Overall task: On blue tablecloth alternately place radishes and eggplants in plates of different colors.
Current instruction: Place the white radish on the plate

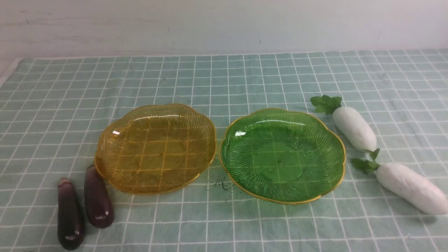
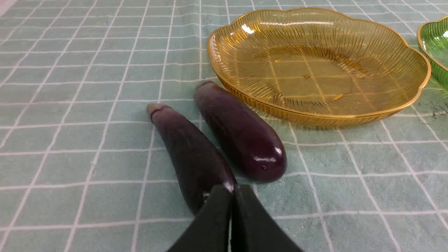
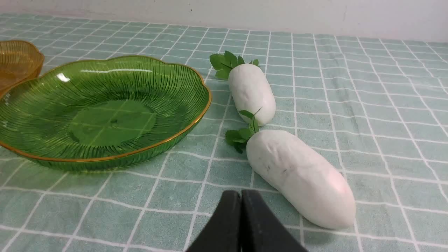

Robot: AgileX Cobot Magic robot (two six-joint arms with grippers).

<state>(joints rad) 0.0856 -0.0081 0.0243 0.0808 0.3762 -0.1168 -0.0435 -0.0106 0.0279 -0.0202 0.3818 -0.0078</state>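
Note:
On the blue tablecloth [image 1: 224, 77] an amber plate [image 1: 105, 157] and a green plate [image 1: 336, 164] stand side by side, both empty. Two dark purple eggplants [image 1: 70, 218] [image 1: 98, 197] lie left of the amber plate; they also show in the left wrist view [image 2: 190, 157] [image 2: 241, 134]. Two white radishes [image 1: 354, 127] [image 1: 409, 187] lie right of the green plate, also in the right wrist view [image 3: 252, 92] [image 3: 301, 176]. My left gripper [image 2: 232, 189] is shut and empty, just short of the nearer eggplant. My right gripper [image 3: 241, 194] is shut and empty, beside the nearer radish. Neither gripper shows in the front view.
A pale wall [image 1: 224, 24] runs along the table's far edge. The cloth's left edge [image 1: 8, 71] shows at the far left. A small dark smudge [image 1: 220, 183] marks the cloth between the two plates.

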